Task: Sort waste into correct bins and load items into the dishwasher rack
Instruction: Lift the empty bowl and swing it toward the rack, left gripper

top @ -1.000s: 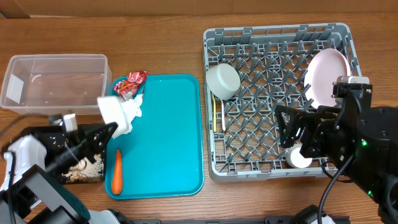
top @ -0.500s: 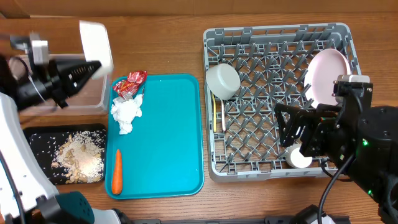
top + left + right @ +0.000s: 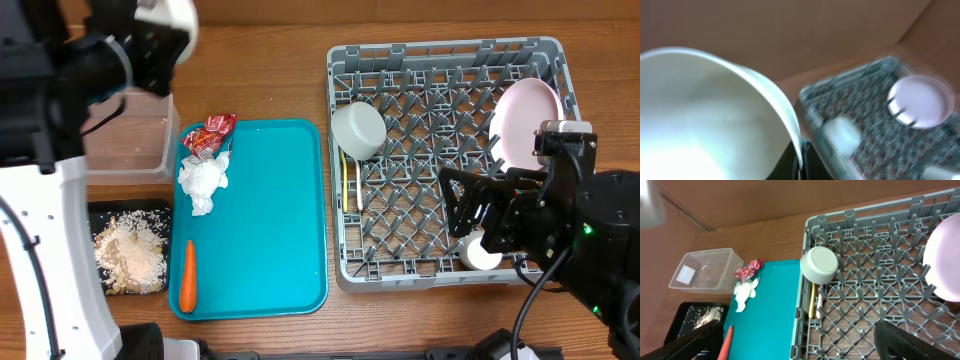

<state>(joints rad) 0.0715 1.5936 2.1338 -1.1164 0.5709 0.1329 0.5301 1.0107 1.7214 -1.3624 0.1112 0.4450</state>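
White bowl (image 3: 172, 14) found pinched at rim by left gripper (image 3: 801, 159), raised high by clear tub's (image 3: 140, 158) far edge | right gripper (image 3: 472, 208) found spread wide, holding nothing, over rack's (image 3: 440, 58) near edge | carrot (image 3: 187, 277) noted along teal tray's (image 3: 324, 200) left rim.

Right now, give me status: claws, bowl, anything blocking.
Left claw shut on white bowl rim, held high. Right claw open, empty, over rack. Grey bowl, pink plate racked. Path looks open.

- No legible text, brand or number in any view.
- Crumpled red foil snack wrapper (image 3: 210, 134), at 11 o'clock on the teal rectangular plastic tray (image 3: 270, 220): pale print, unreadable.
- White sticker (image 3: 686, 273) on the clear rectangular plastic tub (image 3: 715, 262): nothing readable.
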